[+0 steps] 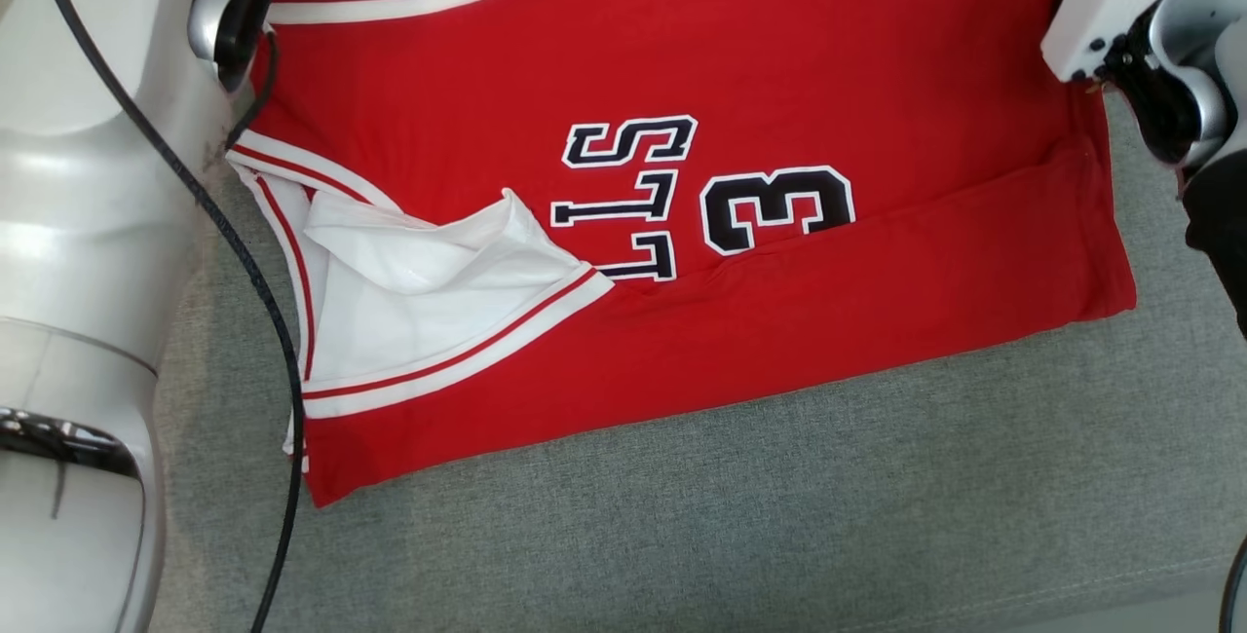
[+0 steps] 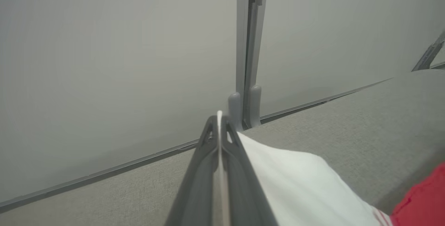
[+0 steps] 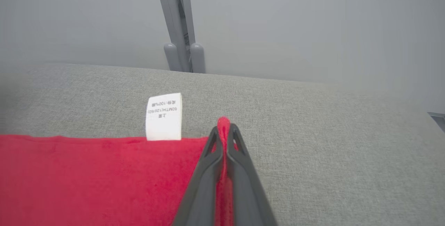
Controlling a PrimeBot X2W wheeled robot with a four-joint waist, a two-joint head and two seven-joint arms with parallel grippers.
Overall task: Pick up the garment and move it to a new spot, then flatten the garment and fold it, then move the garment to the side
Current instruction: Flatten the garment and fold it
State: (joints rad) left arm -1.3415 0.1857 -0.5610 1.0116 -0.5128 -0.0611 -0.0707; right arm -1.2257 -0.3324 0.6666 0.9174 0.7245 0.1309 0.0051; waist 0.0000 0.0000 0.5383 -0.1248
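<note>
A red garment (image 1: 799,321) was laid flat, white edge clamped by the left gripper (image 2: 219,126), red hem by the right gripper (image 3: 224,128); a care label (image 3: 164,116) was revealed by that wrist view at ten o'clock.

The red garment (image 1: 779,78) reads "LLS" and "3"; its white tag (image 3: 163,116) shows "100%".

Surface: grey woven fabric (image 1: 779,516), flat, fine weave, running back to the wall.
Wall: pale grey panels (image 2: 104,62), plain, with a dark seam along the base.
Post: grey upright (image 2: 248,45), between the panels, two rounded feet at the fabric's edge.
Strut: grey slanted bar (image 2: 429,54), at the far corner.
</note>
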